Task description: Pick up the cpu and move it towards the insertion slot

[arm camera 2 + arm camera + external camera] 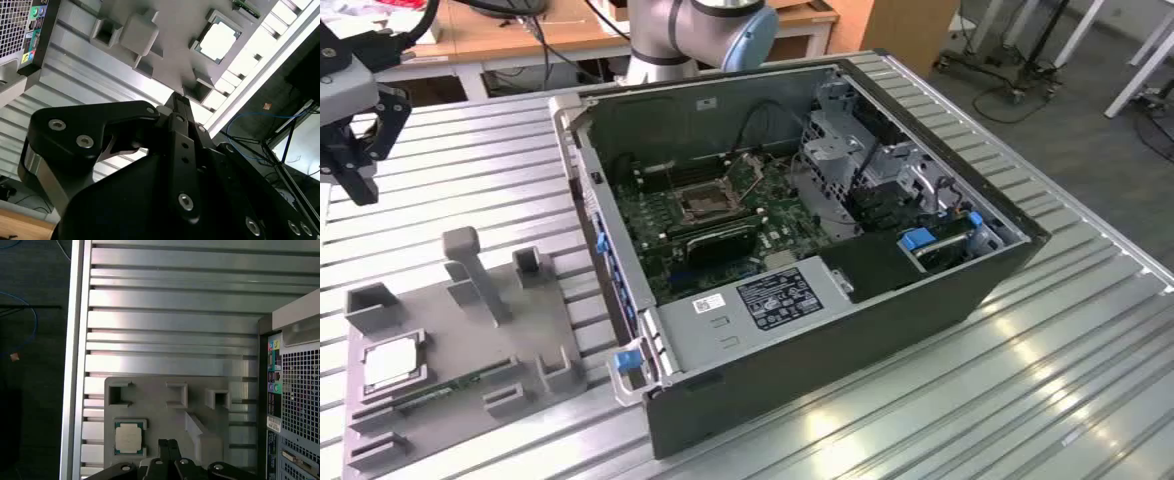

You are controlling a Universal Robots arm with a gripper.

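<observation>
My claw (358,185) is pinched closed on nothing, above the counter (961,400). The cpu (390,362) lies flat in its grey holder (534,320), at 8 o'clock from the insertion slot (707,200). I judge it light, stiff, slick-topped and fragile: grip its opposite edges.

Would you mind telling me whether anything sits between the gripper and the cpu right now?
Nothing visible does. The gripper hangs shut above the table, apart from the cpu, which lies uncovered in its recess on the grey fixture.
</observation>
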